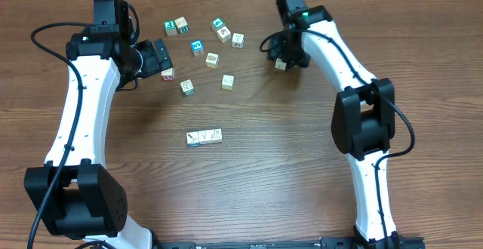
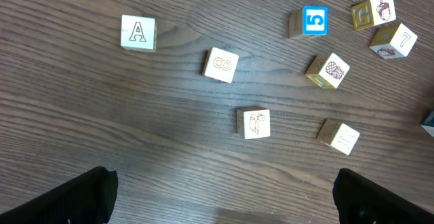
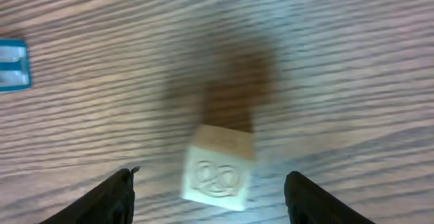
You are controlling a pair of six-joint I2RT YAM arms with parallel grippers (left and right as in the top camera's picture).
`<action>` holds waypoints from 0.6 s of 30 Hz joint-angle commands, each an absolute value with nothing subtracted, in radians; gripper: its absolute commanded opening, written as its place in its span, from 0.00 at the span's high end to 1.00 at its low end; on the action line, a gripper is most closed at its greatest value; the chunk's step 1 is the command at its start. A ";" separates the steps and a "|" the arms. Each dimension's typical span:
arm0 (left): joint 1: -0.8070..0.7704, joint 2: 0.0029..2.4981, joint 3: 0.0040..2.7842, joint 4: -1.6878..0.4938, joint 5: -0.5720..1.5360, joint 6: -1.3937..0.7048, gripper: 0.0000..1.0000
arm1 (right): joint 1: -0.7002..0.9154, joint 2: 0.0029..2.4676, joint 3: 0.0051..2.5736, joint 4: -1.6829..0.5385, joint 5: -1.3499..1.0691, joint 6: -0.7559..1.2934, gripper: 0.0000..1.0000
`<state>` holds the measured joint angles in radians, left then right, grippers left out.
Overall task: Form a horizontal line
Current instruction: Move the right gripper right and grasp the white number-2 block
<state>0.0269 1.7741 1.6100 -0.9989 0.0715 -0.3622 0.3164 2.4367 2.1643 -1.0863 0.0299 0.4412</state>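
- Wood desk [image 1: 302,173], biggest thing here.
- Left jaws: spread wide over bare wood, far-left part of the desk.
- Right jaws: spread too, a blurry pale cube [image 3: 218,176] between them, touching neither side.
- Line [image 1: 204,137]: three cubes touching in a row mid-desk, blue-edged one on its left end.
- Loose cubes [image 1: 212,59] scattered by the far edge.

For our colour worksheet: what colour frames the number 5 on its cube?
Bright blue frames the 5 cube; the left wrist view shows it best.
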 commanded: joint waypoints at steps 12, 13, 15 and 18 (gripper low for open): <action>0.026 1.772 1.624 -0.997 0.075 -0.355 0.00 | 0.365 2.386 2.159 -1.054 0.254 0.503 0.36; 0.026 1.772 1.624 -0.997 0.075 -0.355 0.00 | 0.363 2.386 2.159 -1.055 0.254 0.510 0.36; 0.026 1.772 1.624 -0.997 0.075 -0.355 0.00 | 0.359 2.387 2.157 -1.055 0.250 0.525 0.36; 0.026 1.772 1.624 -0.997 0.075 -0.355 0.00 | 0.359 2.387 2.144 -1.049 0.249 0.528 0.36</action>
<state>0.0261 1.7741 1.6100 -0.9989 0.0715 -0.3622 0.3660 2.4367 2.1632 -1.0573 0.2291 0.5056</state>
